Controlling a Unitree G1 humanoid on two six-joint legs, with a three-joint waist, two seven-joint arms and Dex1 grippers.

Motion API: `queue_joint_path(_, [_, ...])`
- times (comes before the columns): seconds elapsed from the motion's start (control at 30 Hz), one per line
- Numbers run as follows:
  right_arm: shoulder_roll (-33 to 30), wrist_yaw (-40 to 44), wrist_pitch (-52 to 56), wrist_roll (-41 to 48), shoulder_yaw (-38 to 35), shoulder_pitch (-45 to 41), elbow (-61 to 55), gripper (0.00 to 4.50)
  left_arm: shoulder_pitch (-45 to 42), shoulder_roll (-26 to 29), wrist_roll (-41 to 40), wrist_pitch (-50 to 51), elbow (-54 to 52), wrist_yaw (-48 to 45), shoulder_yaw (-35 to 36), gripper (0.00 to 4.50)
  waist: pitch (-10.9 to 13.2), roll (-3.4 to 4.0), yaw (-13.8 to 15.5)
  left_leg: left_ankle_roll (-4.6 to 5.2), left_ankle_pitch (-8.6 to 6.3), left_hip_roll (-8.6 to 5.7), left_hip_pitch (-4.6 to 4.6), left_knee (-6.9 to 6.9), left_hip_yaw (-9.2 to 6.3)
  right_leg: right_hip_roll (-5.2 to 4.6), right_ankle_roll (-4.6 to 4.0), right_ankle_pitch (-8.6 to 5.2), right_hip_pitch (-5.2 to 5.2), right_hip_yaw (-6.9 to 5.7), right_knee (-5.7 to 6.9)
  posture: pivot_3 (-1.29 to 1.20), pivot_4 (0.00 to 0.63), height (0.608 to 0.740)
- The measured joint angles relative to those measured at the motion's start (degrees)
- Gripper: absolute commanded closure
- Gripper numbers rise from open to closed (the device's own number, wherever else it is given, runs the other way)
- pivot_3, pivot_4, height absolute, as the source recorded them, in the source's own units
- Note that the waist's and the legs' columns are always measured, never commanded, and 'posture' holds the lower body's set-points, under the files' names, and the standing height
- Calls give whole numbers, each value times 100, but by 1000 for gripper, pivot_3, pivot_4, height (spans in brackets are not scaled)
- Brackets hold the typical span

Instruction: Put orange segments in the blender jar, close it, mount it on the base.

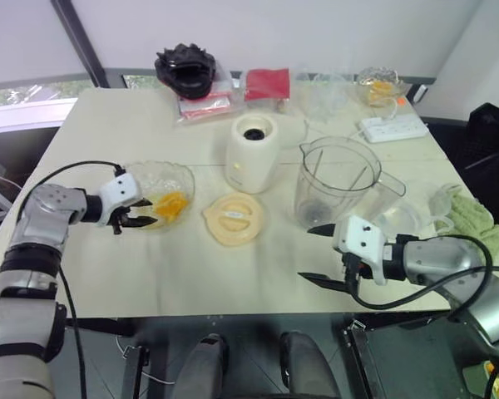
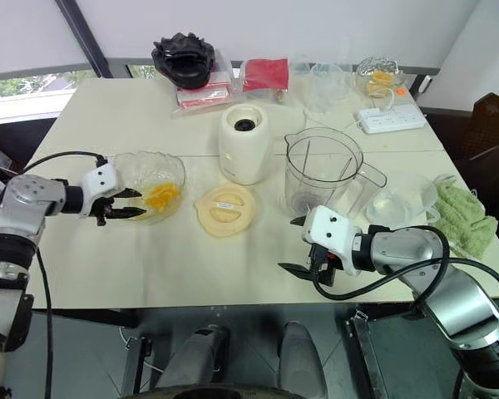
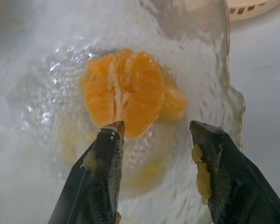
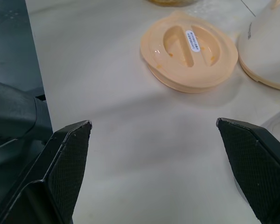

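Observation:
A cluster of orange segments (image 3: pixel 130 91) lies in a shallow clear bowl (image 1: pixel 162 169) at the table's left. My left gripper (image 3: pixel 156 128) is open at the bowl's rim, its tips just short of the segments, with bits of pulp stuck on the fingers (image 3: pixel 203 175). The empty blender jar (image 1: pixel 337 179) stands uncovered right of centre, beside the cream base (image 1: pixel 251 154). The flat cream lid (image 1: pixel 233 219) lies in front of the base. My right gripper (image 1: pixel 309 253) hovers wide open and empty near the front edge, before the jar.
A small clear tub (image 1: pixel 403 218) and a green cloth (image 1: pixel 474 218) sit right of the jar. Along the back edge are a black object (image 1: pixel 187 71), a red packet (image 1: pixel 266 83), clear containers (image 1: pixel 378 86) and a power strip (image 1: pixel 392 127).

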Motion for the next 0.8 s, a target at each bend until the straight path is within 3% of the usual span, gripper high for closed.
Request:
queue_joint_path(0.37, [50, -88, 3, -36, 27, -25, -1, 0, -337, -336, 508, -1002, 889, 846, -313, 2214, -1, -1, -6, 0, 0, 0, 0, 0, 0, 0, 0, 0, 0, -1, 1, 0, 150, 740])
queue_joint_path(0.8, [99, -167, 3, -48, 32, -24, -3, 0, -760, -432, 1150, -1456, 1573, 1508, -599, 2214, -3, 2, 10, 0, 0, -2, 4, 2, 0, 0, 1, 1, 8, -1, 2, 0, 150, 740])
